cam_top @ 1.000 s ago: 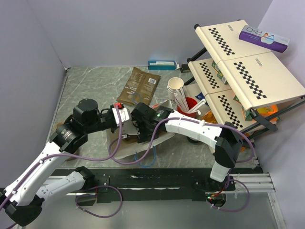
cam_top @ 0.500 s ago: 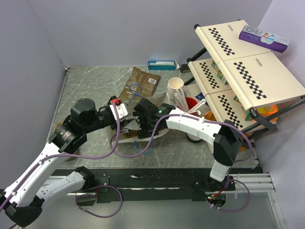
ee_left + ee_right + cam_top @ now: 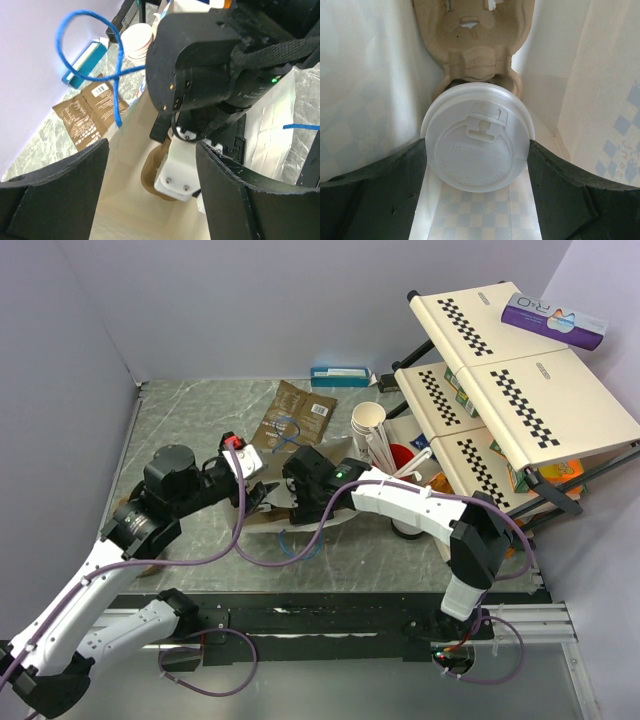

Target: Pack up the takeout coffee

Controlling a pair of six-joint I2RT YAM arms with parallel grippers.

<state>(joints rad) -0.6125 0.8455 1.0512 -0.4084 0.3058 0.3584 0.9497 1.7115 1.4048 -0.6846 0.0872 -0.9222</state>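
Purple box (image 3: 553, 320): white letters "R·O"; rest illegible.

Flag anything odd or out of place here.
Nothing odd: the bag stands upright on the table, and the coffee inside seems about upright, top facing the right gripper. No spill shows.

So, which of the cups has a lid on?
The cup in the right gripper, inside the bag: white lid. The stacked cups and red cup are open.
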